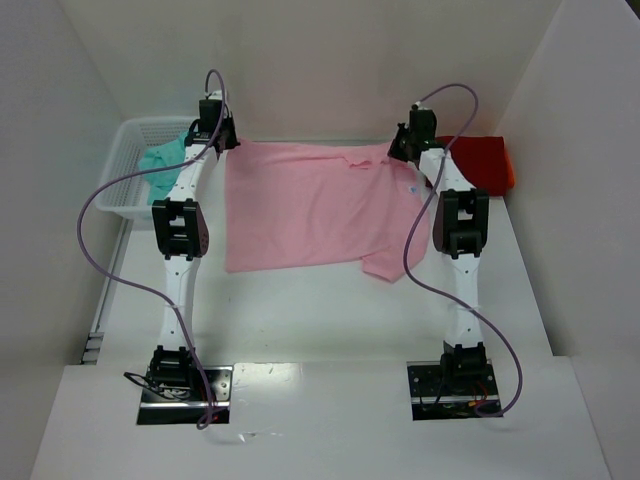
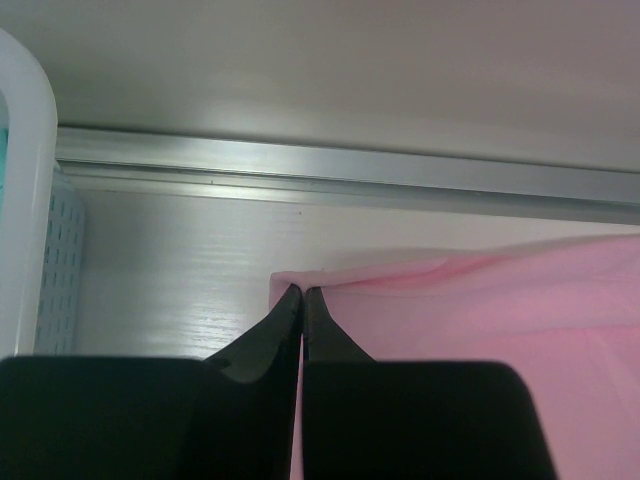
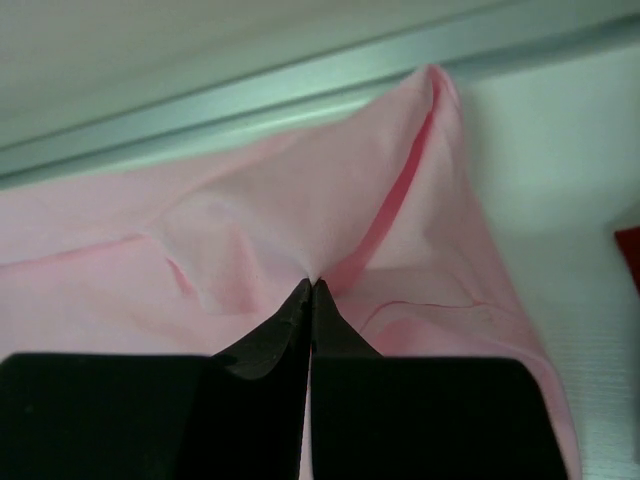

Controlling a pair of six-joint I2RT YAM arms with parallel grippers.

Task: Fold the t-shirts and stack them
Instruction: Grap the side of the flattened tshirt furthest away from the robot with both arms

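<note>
pink t-shirt (image 1: 310, 205) spread sideways on the counter (image 1: 320, 320), both end effectors pinched on its far edge.

the shirt lies flat at mid-counter with its long axis running left to right: the straight hem edge faces left, and a short sleeve sticks out at the near right corner, so the shoulders point right. the left end effector (image 2: 302, 292) has its tips closed on the far left corner of the cloth, just short of the metal rail (image 2: 350, 175) at the counter's back. the right end effector (image 3: 312, 285) is clamped on a raised fold of pink cloth at the far right. the white mesh basket (image 1: 115, 195) sits at far left and holds the crumpled teal t-shirt (image 1: 163, 160). the red t-shirt (image 1: 485, 162) lies on the counter at far right, in no container.
</note>
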